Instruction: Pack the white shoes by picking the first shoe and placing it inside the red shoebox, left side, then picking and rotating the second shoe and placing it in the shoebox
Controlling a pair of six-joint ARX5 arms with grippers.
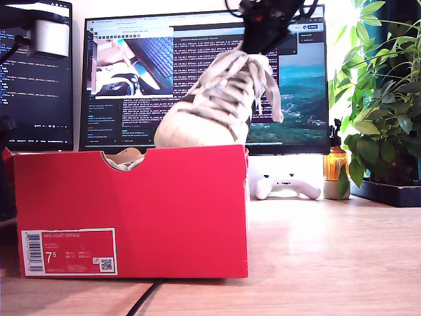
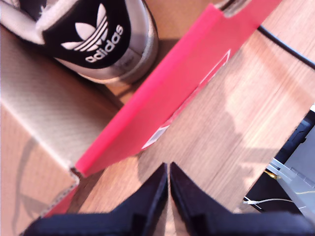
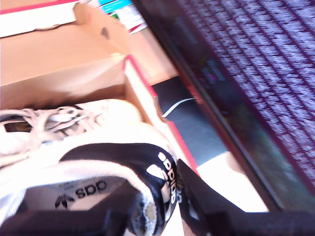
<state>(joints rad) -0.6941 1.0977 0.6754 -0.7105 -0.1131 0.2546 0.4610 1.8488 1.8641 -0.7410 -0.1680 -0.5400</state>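
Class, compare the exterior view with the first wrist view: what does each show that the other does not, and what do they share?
Only the exterior view: a white sneaker with black stripes held toe-down over the box by a black gripper, lit computer monitors, a white game controller and a leafy green plant.

Only the first wrist view: my first gripper, shut and empty, and a black adidas heel tab inside the box.

Both: the bright red cardboard shoebox and wooden table.
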